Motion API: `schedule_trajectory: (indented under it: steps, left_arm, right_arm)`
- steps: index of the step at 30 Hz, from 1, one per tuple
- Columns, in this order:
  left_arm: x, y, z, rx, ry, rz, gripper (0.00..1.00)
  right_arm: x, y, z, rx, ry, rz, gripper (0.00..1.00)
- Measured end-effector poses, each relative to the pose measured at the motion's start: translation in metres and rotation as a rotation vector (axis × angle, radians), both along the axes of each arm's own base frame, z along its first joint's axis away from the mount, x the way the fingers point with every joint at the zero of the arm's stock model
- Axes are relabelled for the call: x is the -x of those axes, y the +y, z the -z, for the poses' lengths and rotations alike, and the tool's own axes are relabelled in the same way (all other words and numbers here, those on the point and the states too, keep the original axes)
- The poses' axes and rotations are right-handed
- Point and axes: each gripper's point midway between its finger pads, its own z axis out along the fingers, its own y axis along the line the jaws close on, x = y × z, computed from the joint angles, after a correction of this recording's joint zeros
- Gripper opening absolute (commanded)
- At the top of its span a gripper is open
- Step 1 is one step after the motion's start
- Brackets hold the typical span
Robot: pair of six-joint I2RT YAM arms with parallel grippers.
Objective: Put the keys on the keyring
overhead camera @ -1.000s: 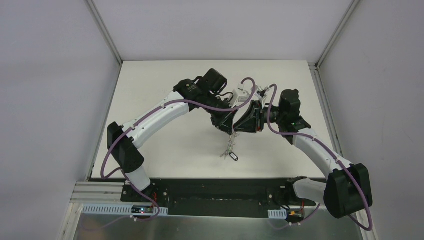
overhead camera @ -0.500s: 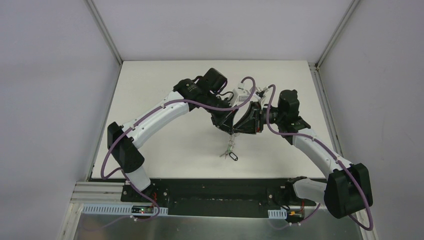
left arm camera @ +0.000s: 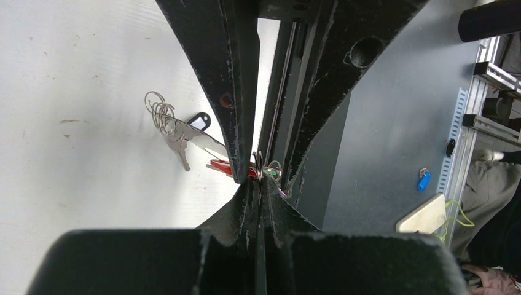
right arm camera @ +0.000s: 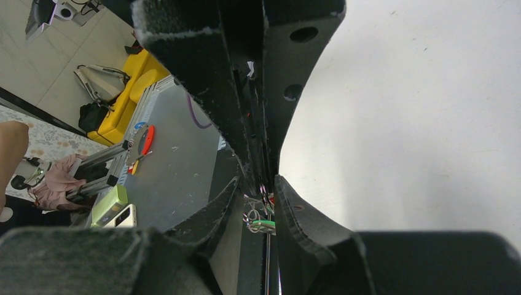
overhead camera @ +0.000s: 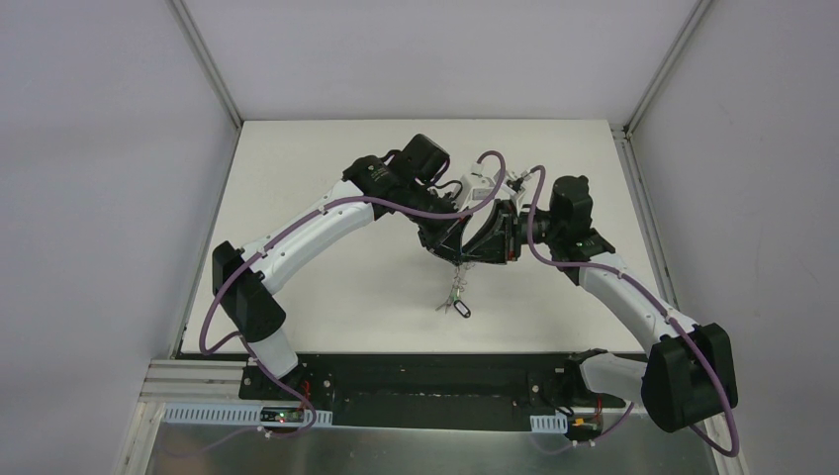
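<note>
Change since a second back | I see the left forearm stay put above the keys | right wrist all but still too | left elbow and right elbow hold as they were | no clear change visible

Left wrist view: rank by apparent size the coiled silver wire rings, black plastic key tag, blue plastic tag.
1. Coiled silver wire rings.
2. Black plastic key tag and blue plastic tag: near alike, blue one farther away, unranked.
</note>
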Motion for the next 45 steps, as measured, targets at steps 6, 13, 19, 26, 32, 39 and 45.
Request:
schedule_trajectory:
  steps: [6,13,19,26,32,39,45]
  left_arm:
    - [0.000,0.000,0.000,0.000,0.000,0.000,0.00]
    - [-0.002,0.002,0.003,0.003,0.002,-0.006,0.00]
    - [-0.002,0.003,0.004,0.013,0.013,-0.005,0.00]
    - [-0.003,0.002,0.001,0.031,0.008,-0.002,0.00]
    - [-0.001,0.003,0.000,0.041,0.013,0.004,0.00]
    - [0.000,0.007,0.002,0.045,0.011,0.000,0.00]
    - [0.000,0.010,0.000,0.050,0.001,0.000,0.00]
  right_arm:
    - [-0.003,-0.002,0.000,0.000,-0.001,0.012,0.27]
    - [-0.008,-0.006,0.000,0.000,-0.002,0.031,0.27]
    - [-0.008,-0.006,0.000,0.000,-0.003,0.033,0.27]
    - [-0.008,-0.006,0.000,0.000,-0.005,0.032,0.27]
    - [-0.009,-0.006,0.000,0.000,-0.005,0.032,0.27]
    - [-0.012,-0.009,0.000,0.000,-0.005,0.045,0.27]
    - [-0.015,-0.011,0.000,0.000,-0.005,0.058,0.27]
